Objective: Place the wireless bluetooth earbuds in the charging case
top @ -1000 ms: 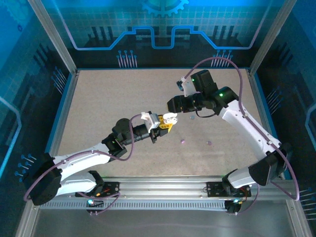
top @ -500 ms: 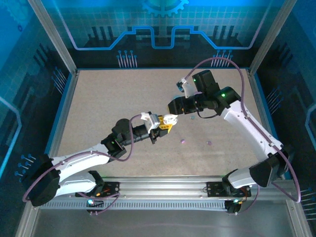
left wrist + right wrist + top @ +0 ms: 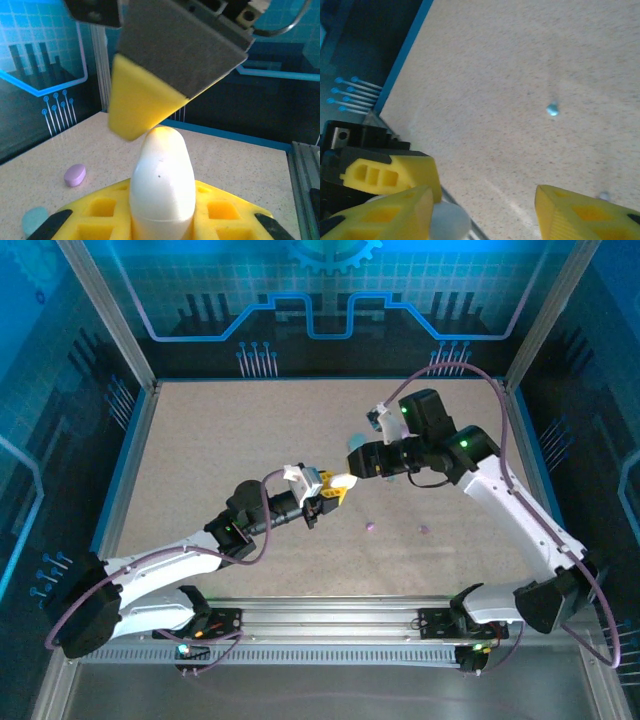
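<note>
My left gripper (image 3: pixel 335 487) (image 3: pixel 162 216) is shut on a white pebble-shaped charging case (image 3: pixel 162 182) (image 3: pixel 342 481), held level above the table with its lid closed. The right gripper (image 3: pixel 352 468) (image 3: pixel 485 210) hovers right over the case, jaws apart with nothing between them. One of its yellow fingertips (image 3: pixel 142 107) touches or nearly touches the case's top. The case's rounded end (image 3: pixel 447 222) sits beside the right gripper's left finger. Two tiny light purple earbuds (image 3: pixel 369 526) (image 3: pixel 423 530) lie on the table to the right. A teal earbud (image 3: pixel 552 109) lies further off.
A light purple case (image 3: pixel 75 175) and a teal case (image 3: pixel 35 220) rest on the speckled table (image 3: pixel 220 460) beyond the left gripper. A blue rim and metal frame posts (image 3: pixel 105 300) border the table.
The right arm has swung to the right and its wrist has turned, its fingers staying over the white case. The left arm and the case have held still.
</note>
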Tool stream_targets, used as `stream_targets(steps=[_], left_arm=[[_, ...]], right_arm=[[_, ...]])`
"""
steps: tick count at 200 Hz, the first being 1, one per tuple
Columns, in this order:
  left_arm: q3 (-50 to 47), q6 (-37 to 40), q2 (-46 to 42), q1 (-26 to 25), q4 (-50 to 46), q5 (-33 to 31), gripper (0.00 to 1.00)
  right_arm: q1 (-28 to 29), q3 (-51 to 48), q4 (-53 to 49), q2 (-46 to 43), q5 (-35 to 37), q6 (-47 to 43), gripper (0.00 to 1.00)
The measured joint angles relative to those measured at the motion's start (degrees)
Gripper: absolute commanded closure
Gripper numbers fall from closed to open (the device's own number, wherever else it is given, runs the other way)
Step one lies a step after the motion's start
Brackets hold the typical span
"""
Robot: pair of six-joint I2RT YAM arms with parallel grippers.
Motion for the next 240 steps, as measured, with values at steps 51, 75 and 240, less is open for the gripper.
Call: stream_targets(steps=[51, 75, 240], left_arm=[[0.24, -12.79, 0.92, 6.32, -7.8, -2.93, 0.78], [0.66, -22.25, 4.15, 12.81, -11.45, -2.08, 0.81], [15.98, -43.25, 32.44, 28.79, -27.34, 15.63, 0.77]], right_arm=[[-4.33, -12.11, 5.9, -12.28, 14.34, 3.91, 0.34], [-9.25, -16.02, 7.02, -14.27, 15.65, 6.78, 0.34], [-14.38, -18.1, 7.78, -2.34, 3.41, 13.38, 0.33]])
